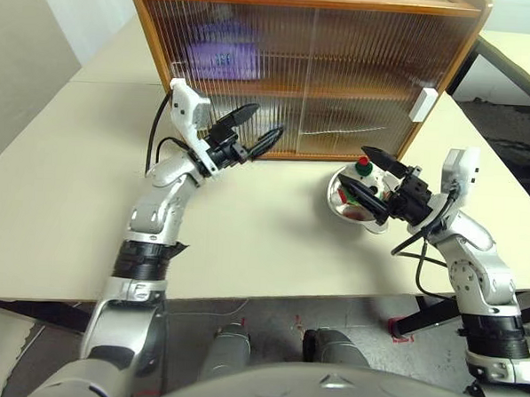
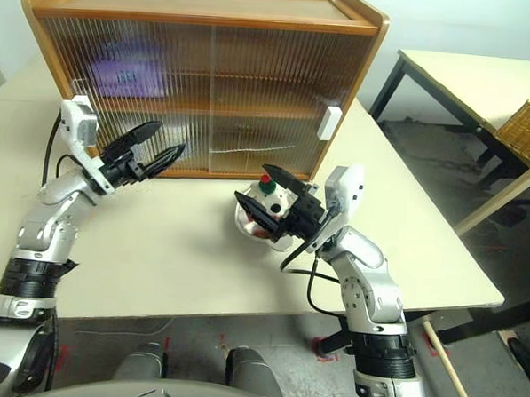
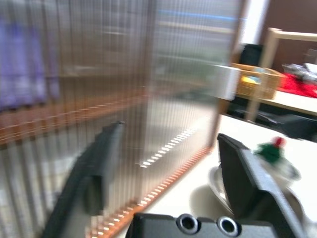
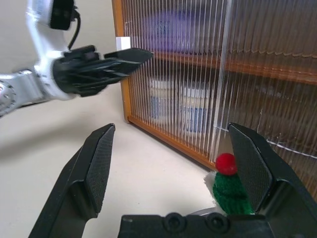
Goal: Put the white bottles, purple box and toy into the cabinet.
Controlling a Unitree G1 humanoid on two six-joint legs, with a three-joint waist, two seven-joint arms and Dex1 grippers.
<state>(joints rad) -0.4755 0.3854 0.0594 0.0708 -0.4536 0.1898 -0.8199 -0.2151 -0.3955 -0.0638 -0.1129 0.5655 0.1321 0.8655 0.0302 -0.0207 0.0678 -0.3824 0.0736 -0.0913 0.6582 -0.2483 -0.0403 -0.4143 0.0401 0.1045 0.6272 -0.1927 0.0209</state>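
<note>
With the purple box (image 1: 224, 56) and 2 white bottles (image 4: 181, 105) behind the cabinet (image 1: 307, 76) doors at upper centre, we hold both the left claw (image 1: 253, 129) and right claw (image 1: 370, 176) spread empty, and risk tipping the bowl (image 2: 255, 223) at centre right when grabbing the toy (image 4: 229, 186).

One cabinet (image 1: 307, 76) stands just ahead of the two grippers. Behind its ribbed doors, one purple box (image 1: 221, 56) sits above the left gripper (image 1: 251, 131), and two white bottles (image 4: 181, 105) sit low, beyond that gripper's tips. One toy (image 4: 229, 187) lies in one steel bowl (image 2: 246, 222), between the right gripper's (image 2: 258, 194) spread fingers.
</note>
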